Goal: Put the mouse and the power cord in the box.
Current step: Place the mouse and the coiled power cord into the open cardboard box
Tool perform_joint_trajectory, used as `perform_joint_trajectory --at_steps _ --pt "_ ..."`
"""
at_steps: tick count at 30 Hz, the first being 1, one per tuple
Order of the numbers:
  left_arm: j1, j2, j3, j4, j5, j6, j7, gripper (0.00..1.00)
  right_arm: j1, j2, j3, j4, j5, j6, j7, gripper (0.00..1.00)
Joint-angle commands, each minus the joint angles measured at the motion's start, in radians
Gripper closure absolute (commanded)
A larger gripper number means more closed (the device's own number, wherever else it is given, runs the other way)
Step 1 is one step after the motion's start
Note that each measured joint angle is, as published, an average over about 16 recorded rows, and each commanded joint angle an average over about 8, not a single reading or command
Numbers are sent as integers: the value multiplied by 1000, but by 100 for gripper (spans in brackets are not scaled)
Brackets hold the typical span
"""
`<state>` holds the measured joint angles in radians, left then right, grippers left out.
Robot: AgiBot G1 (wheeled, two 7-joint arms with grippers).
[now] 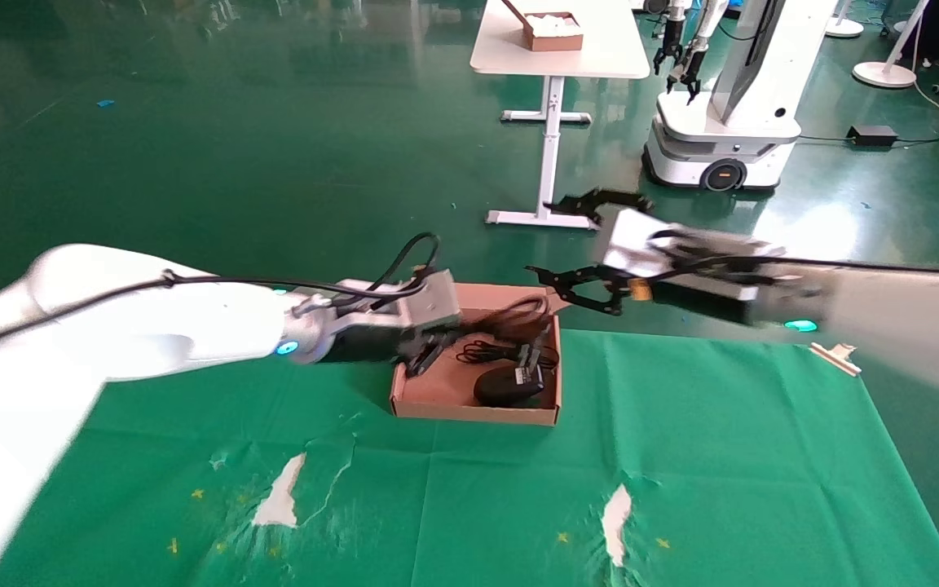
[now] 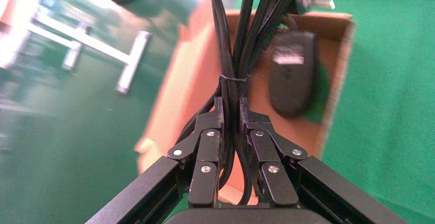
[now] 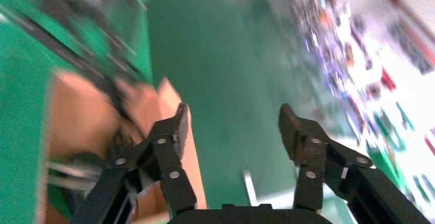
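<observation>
Glossy green floor (image 1: 233, 163), white desk (image 1: 559, 49) (box on top)

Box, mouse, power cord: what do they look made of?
Box: brown cardboard, matte, raw cut edges.
Mouse: black plastic by the look, dull sheen, pale label.
Power cord: black rubbery or PVC jacket, slightly glossy, loops tied; left gripper clamps it.

1. You had a green cloth (image 1: 681, 456) spread under the work, torn in pale patches (image 1: 280, 496) near its front edge.
2. Beyond it you saw a white table (image 1: 559, 41) carrying a small brown box of white material (image 1: 553, 29).
3. Beside that table stood another white robot (image 1: 730, 98) on the green floor (image 1: 233, 147).
</observation>
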<state>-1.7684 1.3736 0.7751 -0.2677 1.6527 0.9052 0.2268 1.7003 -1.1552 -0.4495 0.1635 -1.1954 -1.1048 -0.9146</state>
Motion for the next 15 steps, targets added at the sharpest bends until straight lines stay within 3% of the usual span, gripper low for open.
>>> perform_joint_trajectory --at_steps 1,2,9,10,15 --pt "36 1 26 -80 -4 -64 -31 99 24 39 8 13 15 -85 -4 0" --pt "35 0 50 -100 3 -69 -51 95 32 52 9 19 15 -96 0 0" --pt "3 3 167 -162 46 -68 -163 9 62 114 3 63 8 -175 26 0" --pt "2 3 172 -166 47 -68 -169 1 64 117 2 66 7 -183 28 0" --pt "-3 4 180 -169 50 -68 -170 0 66 121 0 71 4 -185 28 0"
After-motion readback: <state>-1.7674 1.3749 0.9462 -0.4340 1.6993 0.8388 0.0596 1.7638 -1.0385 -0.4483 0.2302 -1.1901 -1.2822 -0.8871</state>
